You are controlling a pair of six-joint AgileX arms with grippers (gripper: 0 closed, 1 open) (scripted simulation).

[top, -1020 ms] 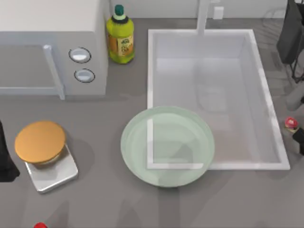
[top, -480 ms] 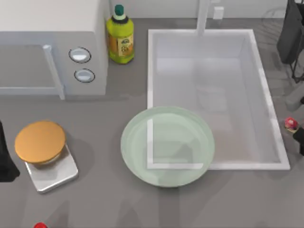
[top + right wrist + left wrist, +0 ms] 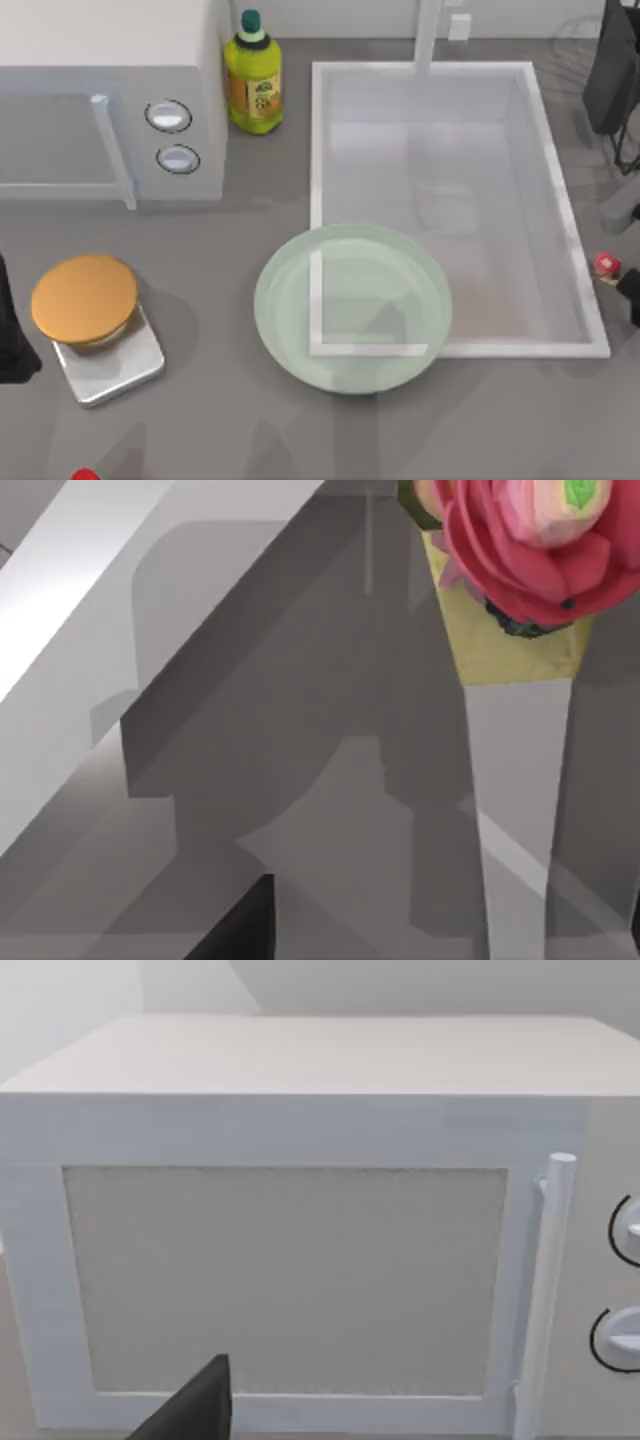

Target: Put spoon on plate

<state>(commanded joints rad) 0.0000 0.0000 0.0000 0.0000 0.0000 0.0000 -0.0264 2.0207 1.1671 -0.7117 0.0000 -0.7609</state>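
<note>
Grey table (image 3: 200, 300): plate (image 3: 352, 308) overlaps sink rim (image 3: 365, 350); spoon (image 3: 607, 265) far right.

The tabletop (image 3: 200, 420) is plain mid grey. On it the plate (image 3: 290, 330) is pale translucent green, with the white rim of the sink (image 3: 460, 350) showing through it. The sink basin is white to pale grey. At the right edge the spoon (image 3: 607, 265) shows a red flower. The microwave (image 3: 110, 60) is white with a light grey door panel and two dark-ringed dials. The bottle (image 3: 252, 85) is yellow-green with a dark green cap and an orange label. The disc (image 3: 84, 298) is orange on a steel-grey base. The pink-red flower (image 3: 530, 540) sits in a yellow wrap
</note>
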